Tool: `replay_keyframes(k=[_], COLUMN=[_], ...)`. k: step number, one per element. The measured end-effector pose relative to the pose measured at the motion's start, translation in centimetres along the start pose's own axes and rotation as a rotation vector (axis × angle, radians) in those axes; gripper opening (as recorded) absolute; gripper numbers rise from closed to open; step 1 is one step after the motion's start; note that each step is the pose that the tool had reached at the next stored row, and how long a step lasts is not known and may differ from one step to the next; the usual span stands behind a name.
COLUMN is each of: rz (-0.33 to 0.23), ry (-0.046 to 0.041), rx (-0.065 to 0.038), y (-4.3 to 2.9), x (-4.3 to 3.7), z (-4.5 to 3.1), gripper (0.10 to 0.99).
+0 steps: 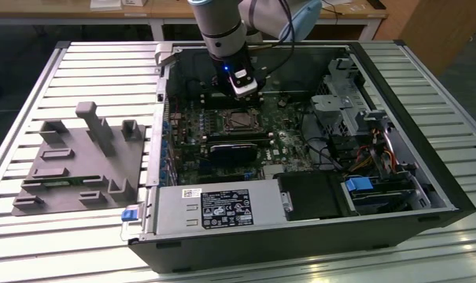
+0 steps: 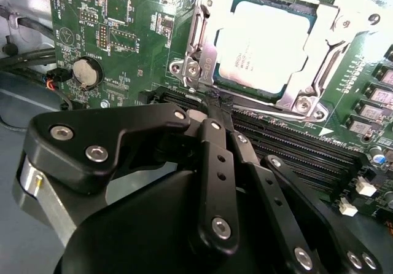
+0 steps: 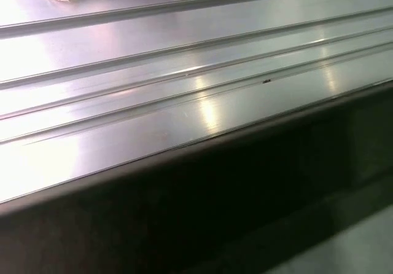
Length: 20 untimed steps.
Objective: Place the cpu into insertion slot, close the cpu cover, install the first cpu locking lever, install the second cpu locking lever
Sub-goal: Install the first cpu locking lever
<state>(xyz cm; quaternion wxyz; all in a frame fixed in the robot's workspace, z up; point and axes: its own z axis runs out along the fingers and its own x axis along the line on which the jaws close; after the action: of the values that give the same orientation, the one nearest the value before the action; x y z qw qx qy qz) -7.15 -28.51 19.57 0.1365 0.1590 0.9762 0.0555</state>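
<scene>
The cpu (image 2: 264,43) lies flat in the insertion slot (image 1: 239,119), its silvery top showing in the second wrist view. The cpu cover (image 2: 331,53), a silvery frame, lies down around the chip's edges. A thin metal locking lever (image 2: 198,31) runs along one side of the socket. My gripper (image 2: 213,104) is shut with nothing seen between the black fingers (image 2: 216,163). Its tips sit just off the socket's edge, near a corner screw (image 2: 191,69) and over the nearest memory slot. In the exterior view the gripper (image 1: 246,94) hangs above the socket's far side.
Long black memory slots (image 2: 295,142) and a coin battery (image 2: 84,71) flank the socket. The open computer case (image 1: 395,194) holds a power supply (image 1: 214,209), drive cage (image 1: 344,100) and cables. A grey fixture (image 1: 80,159) stands on the slatted metal table (image 3: 184,40).
</scene>
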Motion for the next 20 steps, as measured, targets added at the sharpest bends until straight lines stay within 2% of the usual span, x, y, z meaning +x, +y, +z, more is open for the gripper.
replay_keyframes(k=[7,20], rz=[0.001,0.001], ry=[0.0009,-0.0042], rx=[-0.003,-0.005], y=[-0.01,-0.13], x=[-0.02,0.03], z=[-0.05,0.22], gripper=[0.102,0.102])
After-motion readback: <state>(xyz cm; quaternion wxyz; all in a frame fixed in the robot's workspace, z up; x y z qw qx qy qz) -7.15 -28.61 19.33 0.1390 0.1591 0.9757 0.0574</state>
